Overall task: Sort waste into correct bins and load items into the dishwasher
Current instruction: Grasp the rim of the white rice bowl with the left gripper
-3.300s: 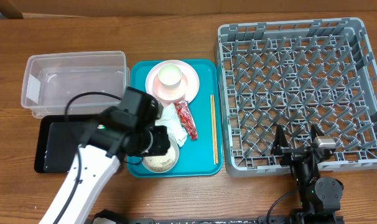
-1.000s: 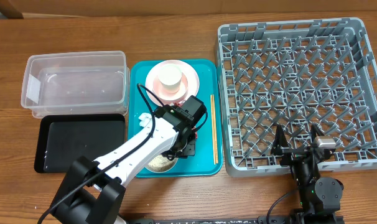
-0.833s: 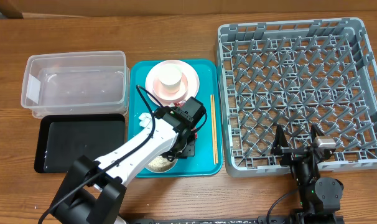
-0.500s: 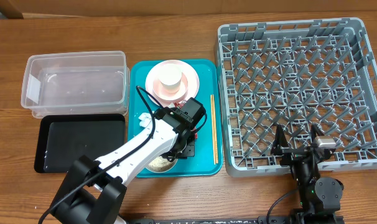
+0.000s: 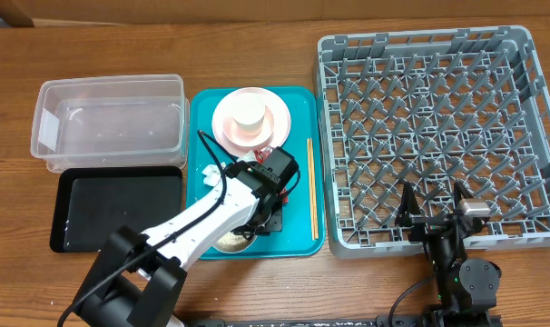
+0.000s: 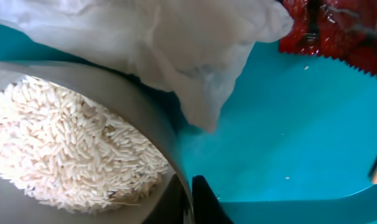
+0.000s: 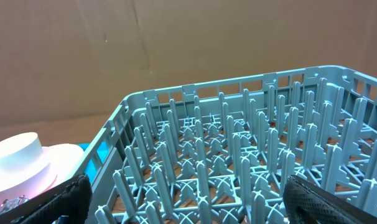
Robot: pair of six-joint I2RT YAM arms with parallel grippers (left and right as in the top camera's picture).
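My left gripper is shut on the rim of a whitish bowl full of white rice, one finger inside and one outside. The bowl sits at the front of the teal tray, mostly under my left arm. The crumpled white napkin lies against the bowl, with the red wrapper beyond it. A white cup stands on the pink plate. My right gripper is open and empty at the front edge of the grey dish rack. Only one bowl shows.
The clear tub stands left of the tray, with the black tray in front of it. Two wooden chopsticks lie along the teal tray's right side. In the right wrist view the rack's pegs fill the space ahead.
My left arm swung from the black tray's side over the teal tray, covering the napkin, then shifted slightly toward the front and closed on the rice bowl's rim. The right arm has not moved.
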